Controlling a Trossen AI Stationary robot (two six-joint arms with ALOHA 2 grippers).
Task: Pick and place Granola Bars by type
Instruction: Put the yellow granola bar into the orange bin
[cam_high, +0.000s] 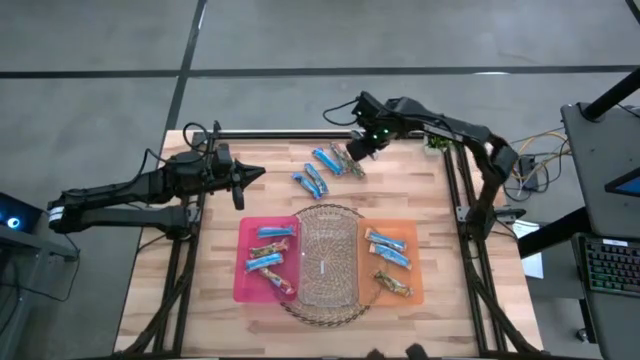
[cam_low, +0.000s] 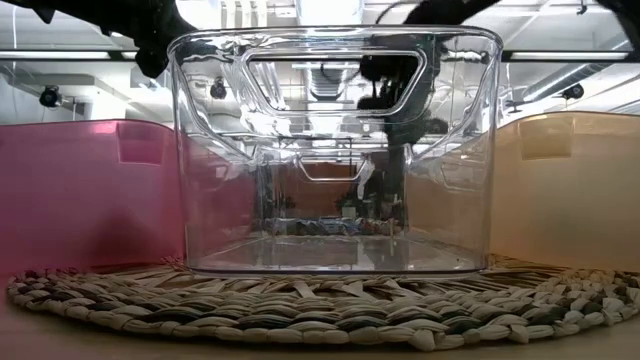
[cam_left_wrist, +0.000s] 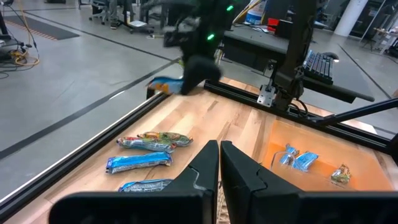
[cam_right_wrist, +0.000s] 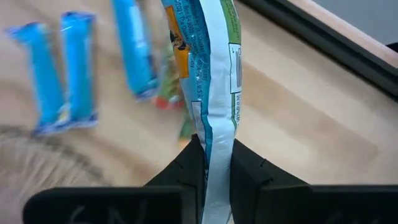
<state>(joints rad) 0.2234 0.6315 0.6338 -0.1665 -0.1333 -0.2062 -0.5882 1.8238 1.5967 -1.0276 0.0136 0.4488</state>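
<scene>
High view: pink tray holds about four bars, orange tray about three, some four loose bars lie on the desk behind the clear bin — roughly half sorted. Left wrist view: left pincer is closed and empty, waiting over the desk's left side. Right wrist view: right pincer is clamped on a blue bar, lifted above the loose group.

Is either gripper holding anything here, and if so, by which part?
The right gripper pinches a blue-and-green granola bar by one end of its wrapper. The left gripper is shut on nothing.
</scene>
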